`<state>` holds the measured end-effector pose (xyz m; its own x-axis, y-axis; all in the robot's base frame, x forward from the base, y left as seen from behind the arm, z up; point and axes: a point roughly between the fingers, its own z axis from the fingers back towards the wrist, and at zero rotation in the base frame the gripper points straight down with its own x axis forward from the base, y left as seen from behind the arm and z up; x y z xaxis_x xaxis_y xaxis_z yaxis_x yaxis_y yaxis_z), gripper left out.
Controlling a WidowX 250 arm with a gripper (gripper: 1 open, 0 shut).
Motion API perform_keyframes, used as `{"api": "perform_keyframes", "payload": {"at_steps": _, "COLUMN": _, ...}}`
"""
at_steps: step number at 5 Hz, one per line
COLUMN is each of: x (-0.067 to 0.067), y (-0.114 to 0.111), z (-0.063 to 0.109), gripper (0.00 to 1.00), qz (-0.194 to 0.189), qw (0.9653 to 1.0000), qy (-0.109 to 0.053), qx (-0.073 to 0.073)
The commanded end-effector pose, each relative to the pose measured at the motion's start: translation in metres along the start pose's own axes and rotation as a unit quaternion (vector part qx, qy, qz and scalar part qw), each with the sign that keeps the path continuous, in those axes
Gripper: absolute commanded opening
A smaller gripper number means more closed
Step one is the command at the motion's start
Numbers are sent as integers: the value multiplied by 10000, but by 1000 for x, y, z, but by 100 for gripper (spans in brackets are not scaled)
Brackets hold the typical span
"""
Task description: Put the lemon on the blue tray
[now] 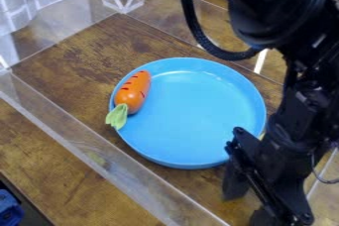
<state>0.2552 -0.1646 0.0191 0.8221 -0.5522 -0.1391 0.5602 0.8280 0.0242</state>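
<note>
You see the orange carrot (133, 91) at nine o'clock on the blue tray (196, 113), its green leaves over the rim; your tool (247, 192) is low at five o'clock.

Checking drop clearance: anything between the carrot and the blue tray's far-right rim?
In the camera view, only bare tray floor lies between the carrot and the right rim of the blue tray.
</note>
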Motion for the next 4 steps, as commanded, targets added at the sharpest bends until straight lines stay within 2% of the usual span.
{"api": "perform_keyframes", "payload": {"at_steps": 1, "x": 0, "y": 10, "z": 10, "gripper": 0, "qz": 60, "qw": 9998, "qy": -159, "qx": 47}}
{"api": "perform_keyframes", "payload": {"at_steps": 4, "x": 8, "y": -6, "z": 25, "gripper": 0, "qz": -168, "qw": 9993, "qy": -276, "qx": 163}}
